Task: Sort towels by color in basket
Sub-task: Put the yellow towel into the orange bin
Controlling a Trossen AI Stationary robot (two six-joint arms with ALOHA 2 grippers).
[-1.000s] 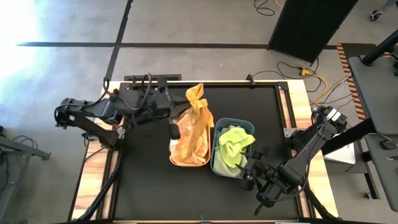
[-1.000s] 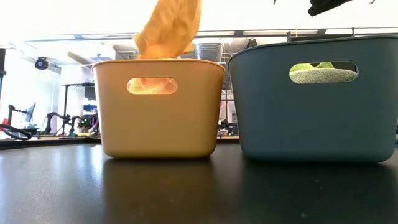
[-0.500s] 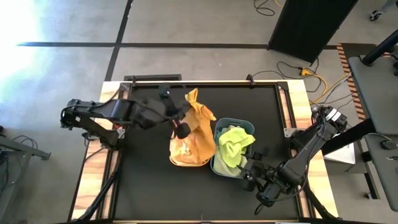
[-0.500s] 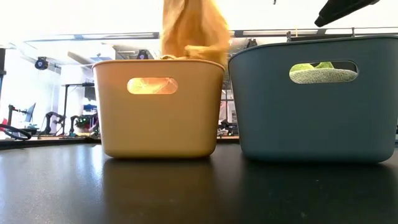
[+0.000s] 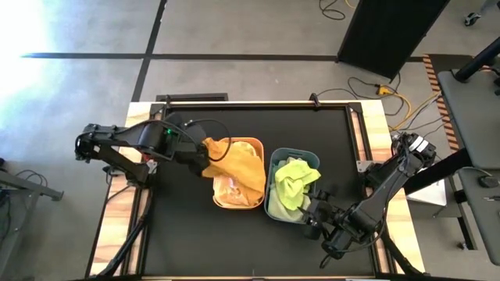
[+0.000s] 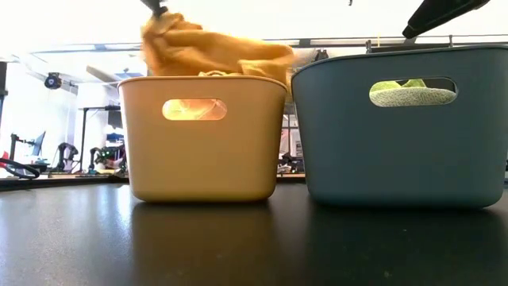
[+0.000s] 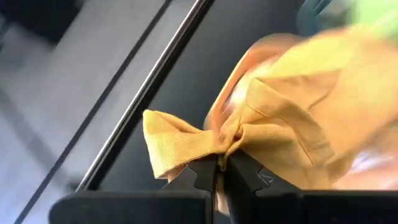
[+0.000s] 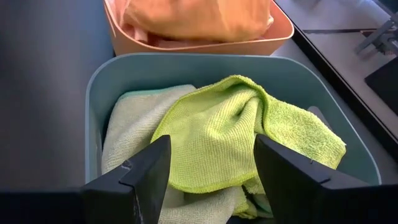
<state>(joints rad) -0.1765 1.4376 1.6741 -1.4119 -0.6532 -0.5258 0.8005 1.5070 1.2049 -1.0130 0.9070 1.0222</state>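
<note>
Pinching the mustard-orange towel (image 5: 234,166), the left end effector (image 5: 205,148) drapes it over the orange basket (image 5: 255,145).

Around the black tabletop (image 5: 187,226)

A yellow cable (image 5: 394,97) coils on the grey floor (image 5: 258,31) beyond the tabletop's far right corner, near a black cabinet (image 5: 391,27). A dark floor line (image 5: 180,55) runs past the tabletop's far edge.

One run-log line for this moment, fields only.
left gripper: shut on mustard towel, draped over orange tub | right gripper: open above blue tub | lime towel: inside blue tub
</note>
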